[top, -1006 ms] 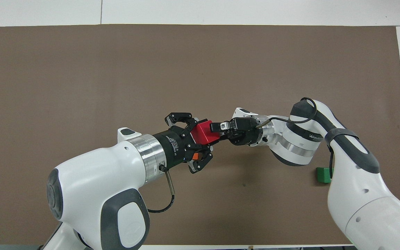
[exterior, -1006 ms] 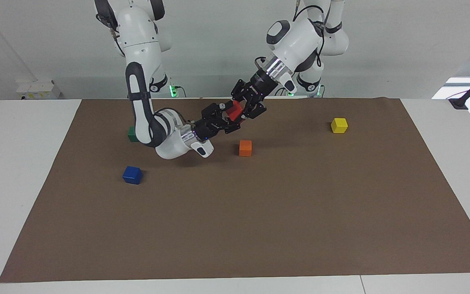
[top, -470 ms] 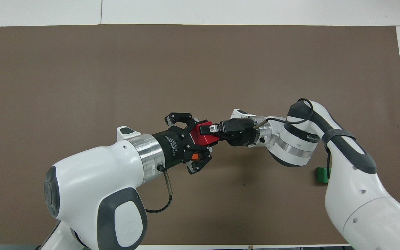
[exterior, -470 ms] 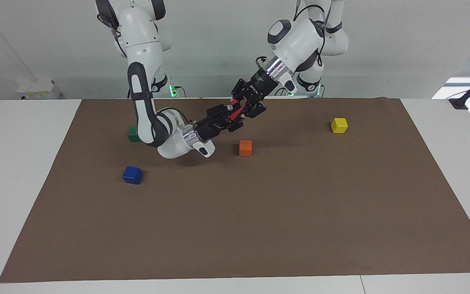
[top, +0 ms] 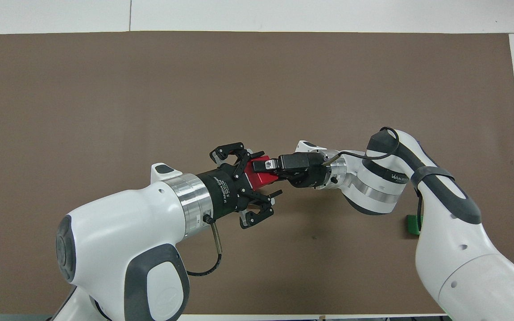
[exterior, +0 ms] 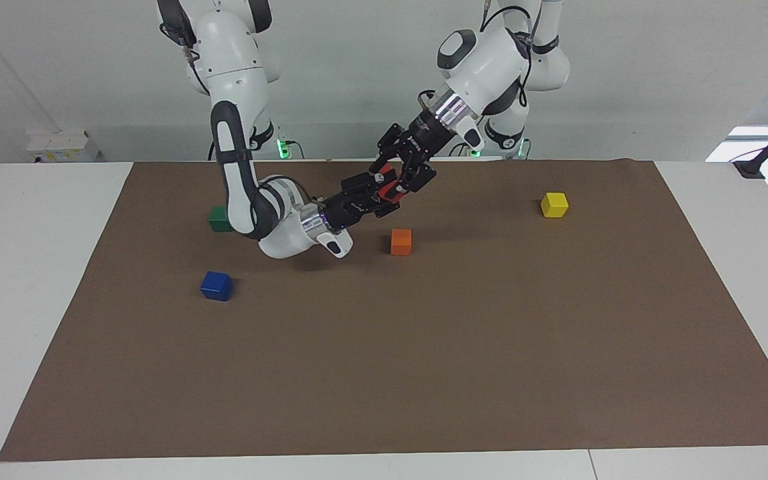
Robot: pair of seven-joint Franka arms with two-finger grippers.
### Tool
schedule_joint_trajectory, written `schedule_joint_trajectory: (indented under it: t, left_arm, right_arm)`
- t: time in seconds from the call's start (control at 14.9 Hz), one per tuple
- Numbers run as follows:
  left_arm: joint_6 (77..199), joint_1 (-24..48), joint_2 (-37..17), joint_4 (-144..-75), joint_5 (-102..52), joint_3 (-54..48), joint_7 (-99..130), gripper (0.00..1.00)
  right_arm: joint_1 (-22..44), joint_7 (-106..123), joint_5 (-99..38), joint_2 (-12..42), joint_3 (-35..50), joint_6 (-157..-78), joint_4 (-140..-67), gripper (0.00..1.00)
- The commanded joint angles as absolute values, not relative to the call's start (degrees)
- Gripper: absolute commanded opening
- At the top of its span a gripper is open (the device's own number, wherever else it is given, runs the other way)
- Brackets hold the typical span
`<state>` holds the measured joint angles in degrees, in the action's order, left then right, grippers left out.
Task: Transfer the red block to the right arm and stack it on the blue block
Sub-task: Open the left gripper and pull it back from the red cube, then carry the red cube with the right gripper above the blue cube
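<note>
Mid-air above the brown mat (exterior: 424, 347), right gripper (top: 269, 167) pinches the red block (top: 259, 175); left gripper (top: 250, 187) spread wide around it; blue block (exterior: 216, 285) waits at seven o'clock of the handover; a snag while parting could twist the cube loose.

green block (top: 413, 224) half hidden by right arm (top: 435, 209)

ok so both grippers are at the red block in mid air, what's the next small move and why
Probably the left gripper should back straight away from the red block. In the overhead view its jaws look spread clear of the block, while the right gripper is shut on it above the mat. Once clear, the right arm can carry it toward the blue block.
</note>
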<state>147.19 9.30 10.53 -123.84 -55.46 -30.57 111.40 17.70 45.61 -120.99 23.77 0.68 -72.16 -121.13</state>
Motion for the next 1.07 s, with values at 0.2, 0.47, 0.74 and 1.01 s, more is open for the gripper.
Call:
schedule_joint_trajectory:
  t: [0.2, 0.47, 0.74, 1.01]
  left_arm:
    - [133.7, 9.1, 14.8, -123.2, -56.0, -22.9, 110.5, 1.00]
    - [125.0, 9.1, 14.3, -118.0, -49.9, -13.5, 105.7, 1.00]
    - [122.7, 9.1, 12.8, -116.8, -36.9, -7.5, 99.2, 1.00]
    - [119.7, 8.9, 12.8, -116.9, -29.3, -1.7, 86.3, 1.00]
  right_arm:
    - [17.8, 44.7, -122.4, 22.3, 1.1, -76.4, -120.7, 0.00]
    - [16.6, 38.3, -121.5, 19.0, 0.8, -83.8, -120.5, 0.00]
    - [12.6, 27.4, -112.0, 14.3, 0.6, -93.3, -118.7, 0.00]
    - [12.3, 8.9, -94.1, 6.7, 0.6, -114.0, -116.1, 0.00]
